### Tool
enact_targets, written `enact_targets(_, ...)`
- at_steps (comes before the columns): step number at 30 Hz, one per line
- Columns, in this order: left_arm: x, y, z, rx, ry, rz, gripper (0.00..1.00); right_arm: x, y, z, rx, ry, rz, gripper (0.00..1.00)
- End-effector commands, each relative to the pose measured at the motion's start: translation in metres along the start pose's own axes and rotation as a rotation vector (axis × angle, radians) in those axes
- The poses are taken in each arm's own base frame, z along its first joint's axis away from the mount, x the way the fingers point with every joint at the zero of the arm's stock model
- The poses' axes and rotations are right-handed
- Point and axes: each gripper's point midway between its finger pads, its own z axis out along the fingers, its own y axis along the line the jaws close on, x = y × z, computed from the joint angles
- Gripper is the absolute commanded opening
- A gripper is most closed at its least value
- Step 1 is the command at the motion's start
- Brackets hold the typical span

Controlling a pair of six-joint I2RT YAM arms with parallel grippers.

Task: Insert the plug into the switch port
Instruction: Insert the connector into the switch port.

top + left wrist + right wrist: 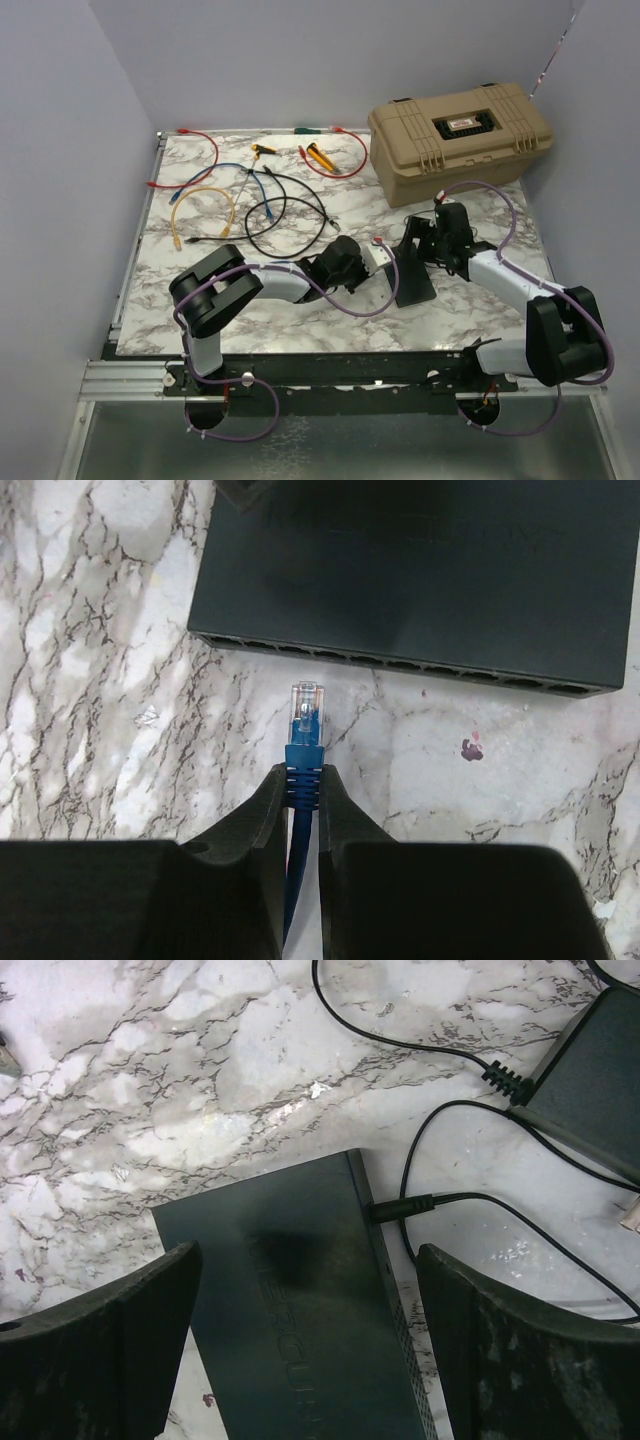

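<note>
Left gripper (303, 782) pinching blue plug (304, 725), switch (420, 580) cropped top and right

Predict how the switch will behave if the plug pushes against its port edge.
The switch lies flat and low, so tipping seems unlikely. On the smooth marble table it may slide back, as the right fingers straddle it open. Its thin cord probably restrains little.

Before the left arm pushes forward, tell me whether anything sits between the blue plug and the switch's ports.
Nothing visible does. The blue plug, pinched in the left gripper, points at the port row of the switch, with only bare marble table between.
</note>
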Motion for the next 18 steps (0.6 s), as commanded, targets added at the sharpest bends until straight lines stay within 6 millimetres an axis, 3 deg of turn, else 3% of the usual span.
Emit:
enact_targets(1,0.006,-0.017,0.003,0.089,0.026,-0.019,0.0,0.018,-0.003,0.004,-0.008,0.068,0.051,0.91)
enact_targets(7,0.01,-0.026,0.0,0.106,0.042,-0.051,0.0,0.039,-0.011,-0.01,0.029,0.106,0.135,0.91)
enact_targets(12,0.009,-0.03,-0.002,0.118,0.04,-0.054,0.0,0.05,-0.03,-0.022,0.129,0.115,0.162,0.91)
enact_targets(18,0.01,-0.047,-0.001,0.16,0.046,-0.053,0.0,0.066,-0.021,-0.024,0.068,0.168,0.173,0.85)
